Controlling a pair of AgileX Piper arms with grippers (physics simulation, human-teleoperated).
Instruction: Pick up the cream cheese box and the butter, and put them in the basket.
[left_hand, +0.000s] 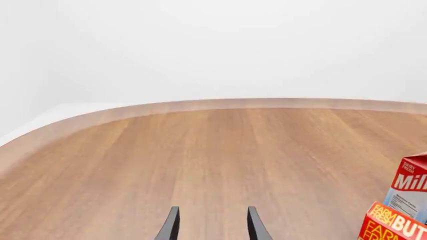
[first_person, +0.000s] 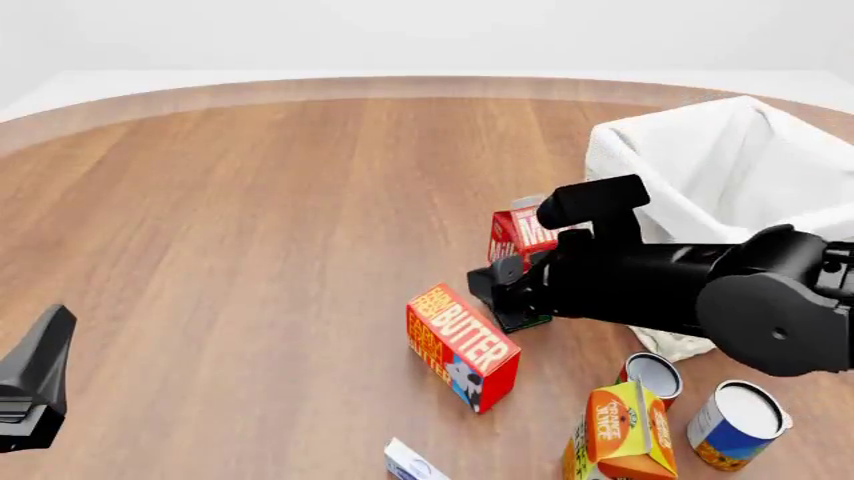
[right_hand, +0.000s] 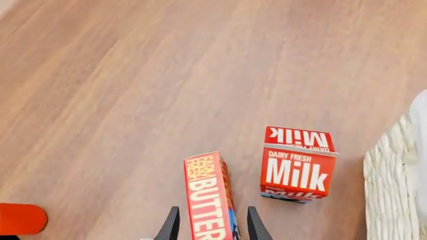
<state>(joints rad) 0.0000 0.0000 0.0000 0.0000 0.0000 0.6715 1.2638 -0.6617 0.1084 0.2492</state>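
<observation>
Your right gripper hangs over the butter with its fingers apart, one on each side of the box and not clamped, and the milk carton stands just beyond it, between the butter and the basket. On the butter's near side lie the cream cheese box, an orange juice carton and two cans. Your left gripper is spread open over bare table, well away from the butter.

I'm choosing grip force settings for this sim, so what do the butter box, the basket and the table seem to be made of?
The butter looks like printed cardboard: flat faces, sharp edges, matte red and orange print. The basket appears to be white woven wicker, its weave clearest in the right wrist view, with a soft cloth lining folded over the rim. The table looks like satin-finished wood, with long grain lines.
</observation>
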